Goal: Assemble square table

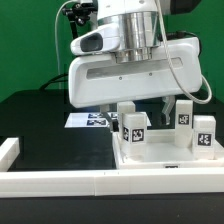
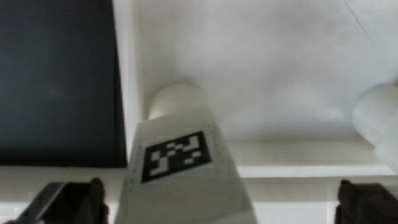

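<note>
The panel [image 1: 160,158] lies at the desk's [image 1: 40,120] near edge, against the rail [image 1: 60,180], with four legs [image 1: 134,125] standing on it. The gripper [image 2: 210,200] hangs above one leg, jaws spread wide, holding nothing.

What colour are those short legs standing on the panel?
White legs, each bearing a black-and-white square tag; the exterior view shows them best.

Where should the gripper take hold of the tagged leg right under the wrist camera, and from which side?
Probably the upper shaft of the leg, coming straight down from above. It stands upright on the white panel, so its tagged flat faces suit the two fingers. The gripper is open above it, one finger showing on each side.
</note>
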Robot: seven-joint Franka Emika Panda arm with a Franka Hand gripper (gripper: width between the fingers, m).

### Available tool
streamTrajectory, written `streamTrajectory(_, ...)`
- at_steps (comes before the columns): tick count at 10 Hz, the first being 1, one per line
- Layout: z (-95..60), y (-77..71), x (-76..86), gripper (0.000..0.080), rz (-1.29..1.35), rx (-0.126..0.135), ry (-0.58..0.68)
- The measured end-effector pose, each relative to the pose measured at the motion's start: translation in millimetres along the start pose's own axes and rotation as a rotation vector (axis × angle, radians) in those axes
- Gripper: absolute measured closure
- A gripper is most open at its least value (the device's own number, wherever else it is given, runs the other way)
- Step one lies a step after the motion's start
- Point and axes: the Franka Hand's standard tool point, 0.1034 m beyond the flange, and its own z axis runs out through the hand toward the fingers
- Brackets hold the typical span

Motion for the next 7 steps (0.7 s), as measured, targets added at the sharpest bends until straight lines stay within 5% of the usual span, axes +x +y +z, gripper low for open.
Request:
streamTrajectory(4, 0.2, 10.5, -0.8, 0.015, -0.208, -0.006, 0.007)
streamTrajectory(5, 0.3, 9.3, -0.7, 0.0259, -0.198, -0.005, 0.007)
streamTrajectory(6, 0.4, 9.1, -0.7, 0.0259, -0.198, -0.005, 0.007)
streamTrajectory(7, 0.4, 9.2, -0.7, 0.0467, -0.198, -0.005, 0.007)
